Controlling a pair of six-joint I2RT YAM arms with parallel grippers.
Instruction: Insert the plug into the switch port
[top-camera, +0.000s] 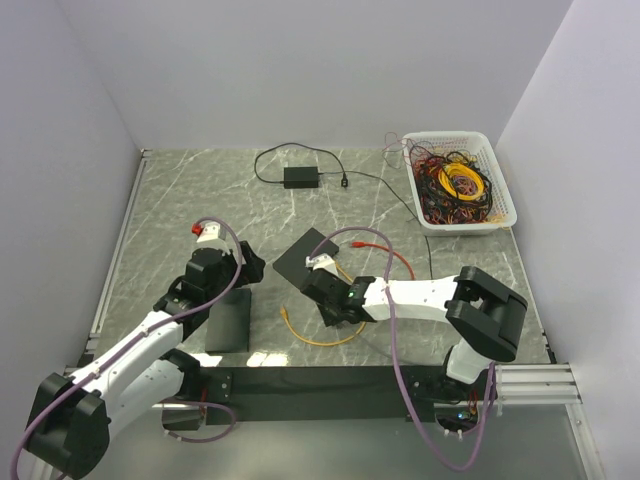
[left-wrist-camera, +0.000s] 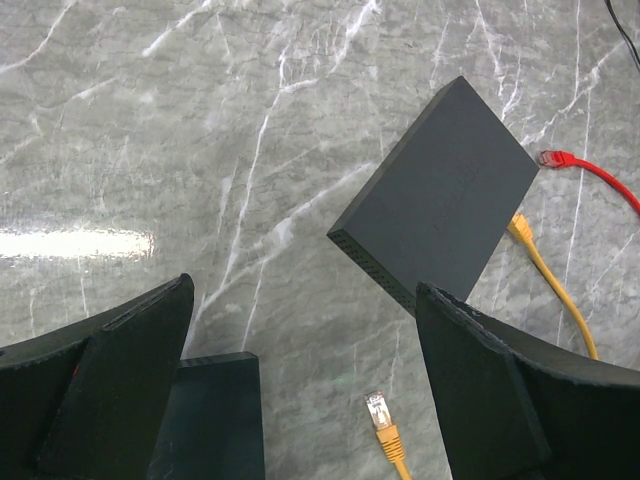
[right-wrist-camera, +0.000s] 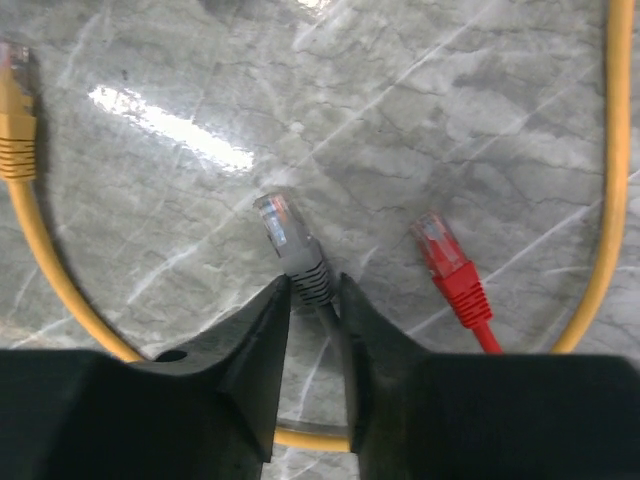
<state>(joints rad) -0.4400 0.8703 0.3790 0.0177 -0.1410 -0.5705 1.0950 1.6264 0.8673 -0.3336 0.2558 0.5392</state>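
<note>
The switch (top-camera: 303, 258) is a flat black box lying at an angle mid-table; in the left wrist view the switch (left-wrist-camera: 440, 195) shows its top and a vented side, no ports. My right gripper (right-wrist-camera: 314, 285) is shut on the ribbed boot of a grey plug (right-wrist-camera: 288, 232), whose clear tip points away from the fingers above the marble. In the top view the right gripper (top-camera: 326, 282) is low at the near edge of the switch. My left gripper (left-wrist-camera: 305, 292) stands wide open with nothing between its fingers. Seen from the top, the left gripper (top-camera: 232, 268) sits left of the switch.
A red plug (right-wrist-camera: 444, 256) and a yellow plug (right-wrist-camera: 16, 112) on a looping yellow cable (right-wrist-camera: 617, 150) lie near the grey plug. A second flat black box (top-camera: 229, 320) lies by the left gripper. A white basket (top-camera: 505, 195) of cables and a black adapter (top-camera: 300, 177) stand at the back.
</note>
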